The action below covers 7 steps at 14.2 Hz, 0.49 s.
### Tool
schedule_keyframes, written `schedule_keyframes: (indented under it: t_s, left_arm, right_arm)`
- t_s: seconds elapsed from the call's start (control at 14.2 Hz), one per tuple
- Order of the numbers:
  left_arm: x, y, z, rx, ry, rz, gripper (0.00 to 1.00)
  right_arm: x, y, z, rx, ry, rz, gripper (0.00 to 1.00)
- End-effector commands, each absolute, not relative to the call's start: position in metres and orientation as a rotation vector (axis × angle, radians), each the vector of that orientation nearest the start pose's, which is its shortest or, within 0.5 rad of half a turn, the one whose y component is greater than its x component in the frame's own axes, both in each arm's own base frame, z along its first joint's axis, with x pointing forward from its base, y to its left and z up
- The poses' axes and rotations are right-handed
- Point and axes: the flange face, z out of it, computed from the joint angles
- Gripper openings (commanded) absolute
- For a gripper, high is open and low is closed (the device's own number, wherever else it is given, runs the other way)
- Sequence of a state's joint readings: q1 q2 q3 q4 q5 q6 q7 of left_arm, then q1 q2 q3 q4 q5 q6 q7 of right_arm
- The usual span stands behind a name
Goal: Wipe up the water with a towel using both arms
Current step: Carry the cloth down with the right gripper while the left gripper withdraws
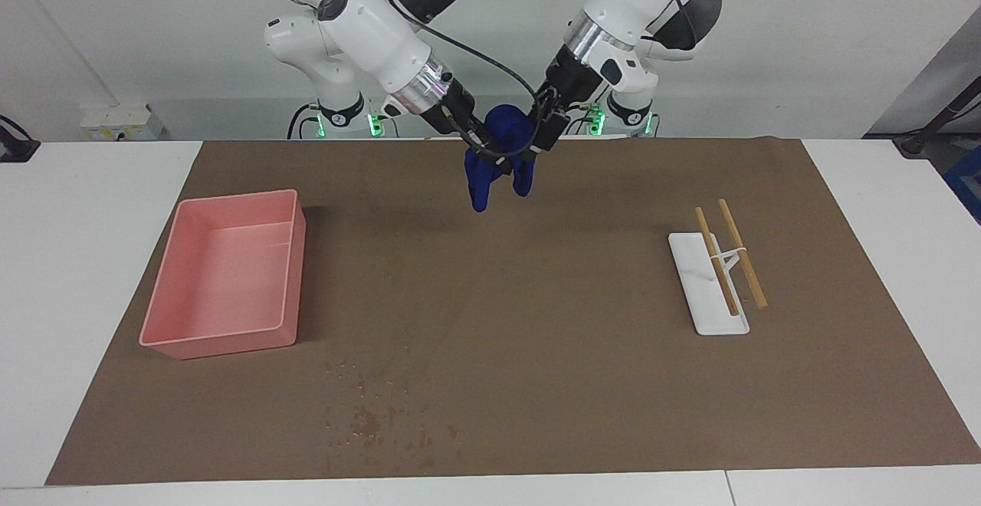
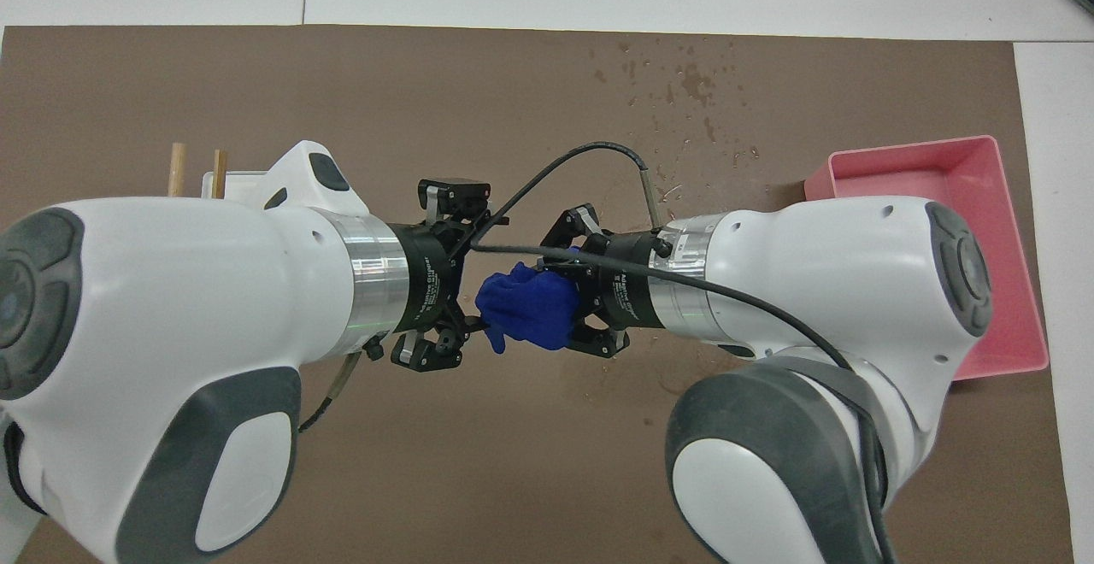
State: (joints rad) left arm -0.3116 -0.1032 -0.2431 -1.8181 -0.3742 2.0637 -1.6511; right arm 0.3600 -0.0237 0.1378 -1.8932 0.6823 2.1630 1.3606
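Note:
The royal-blue towel [image 1: 500, 155] hangs bunched in the air over the brown mat's edge nearest the robots, and also shows in the overhead view [image 2: 526, 303]. My right gripper [image 1: 484, 150] is shut on it, also seen from above [image 2: 574, 290]. My left gripper [image 1: 547, 130] is right beside the towel with its fingers spread wide, one finger [image 2: 453, 192] above and one below in the overhead view [image 2: 461, 278]. A patch of water drops [image 1: 375, 414] lies on the mat far from the robots [image 2: 684, 85].
A pink tray [image 1: 222, 272] [image 2: 1008, 205] stands toward the right arm's end. A white holder [image 1: 701, 291] with two wooden chopsticks [image 1: 739, 253] lies toward the left arm's end. A brown mat [image 1: 536, 322] covers the table.

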Motion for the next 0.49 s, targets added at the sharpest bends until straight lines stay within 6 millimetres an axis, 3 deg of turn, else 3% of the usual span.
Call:
schedule_keyframes:
  t_s: [0.0,0.21,0.35,0.42]
  left_arm:
    - [0.485,-0.284,0.611,-3.146,-1.723,0.069,1.00]
    - [0.512,-0.229,0.608,-3.290,-1.332,-0.126,1.00]
    - [0.521,-0.202,0.605,-3.289,-0.980,-0.279,1.00]
    - [0.527,-0.183,0.603,-3.281,-0.891,-0.296,1.00]
  right_arm:
    - [0.501,0.283,0.550,-2.191,1.296,0.453,0.00]
    - [0.507,0.249,0.541,-2.333,1.181,0.446,0.00]
    - [0.505,0.227,0.536,-2.483,1.044,0.444,0.00]
    - [0.503,0.222,0.533,-2.588,0.938,0.410,0.00]
